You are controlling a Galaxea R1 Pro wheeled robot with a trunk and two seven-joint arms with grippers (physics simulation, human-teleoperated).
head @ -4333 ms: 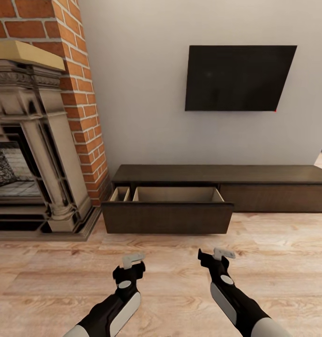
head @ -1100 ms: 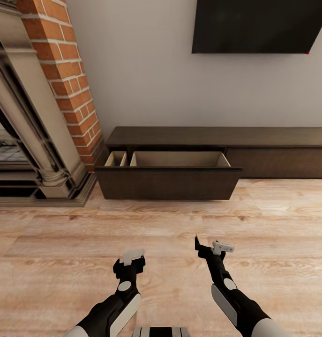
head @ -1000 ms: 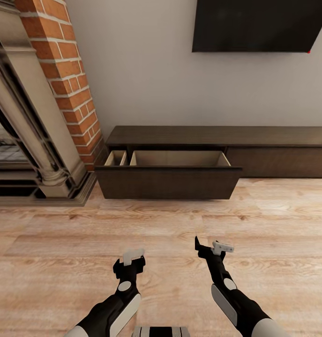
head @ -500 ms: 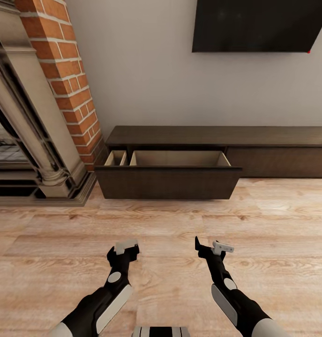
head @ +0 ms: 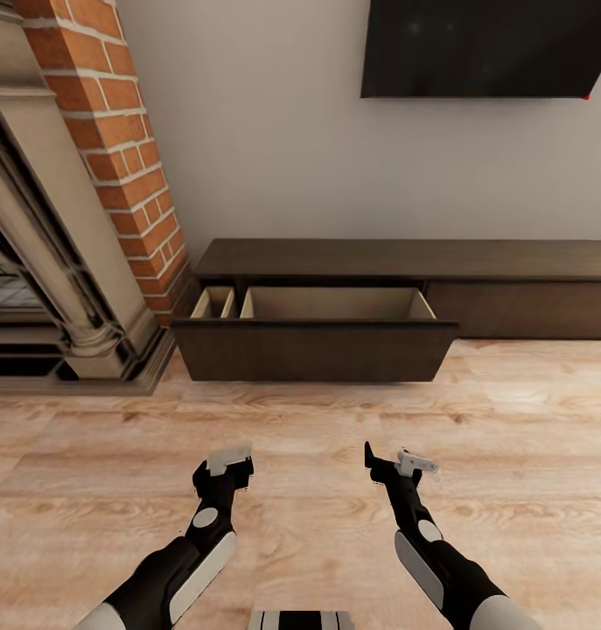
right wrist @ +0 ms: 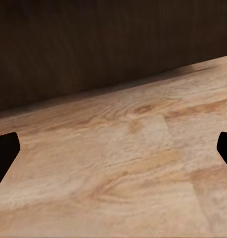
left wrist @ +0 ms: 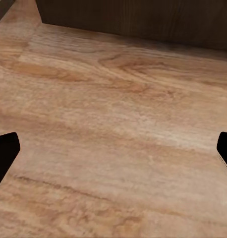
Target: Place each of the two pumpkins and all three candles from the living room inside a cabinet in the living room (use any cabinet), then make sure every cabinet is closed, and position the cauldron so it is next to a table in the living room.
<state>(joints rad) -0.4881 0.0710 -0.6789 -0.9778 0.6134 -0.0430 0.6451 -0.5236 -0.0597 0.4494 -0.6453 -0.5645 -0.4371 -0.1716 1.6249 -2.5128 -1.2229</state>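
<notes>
The long, low dark-brown cabinet (head: 510, 261) stands against the wall ahead. Its wide left drawer (head: 313, 350) is pulled out, showing beige inner walls (head: 335, 304) and a small side compartment (head: 214, 303); the drawer front hides the bottom. My left gripper (head: 228, 462) and right gripper (head: 396, 458) hover over the wooden floor short of the drawer, both open and empty. The dark drawer front (left wrist: 143, 20) fills the far edge of the left wrist view beyond the left gripper (left wrist: 113, 151). It also rises close ahead (right wrist: 93, 44) of the right gripper (right wrist: 113, 151). Pumpkins, candles, cauldron and table are out of view.
A brick chimney (head: 116, 149) and stone fireplace surround (head: 46, 262) with a raised hearth step (head: 73, 376) stand left of the cabinet. A black TV (head: 484, 48) hangs on the wall above. Light wooden floor (head: 317, 420) lies between me and the drawer.
The view has closed in on the cabinet, so the camera has moved. My left arm has swung a little to the left; the right arm has kept its pose.
</notes>
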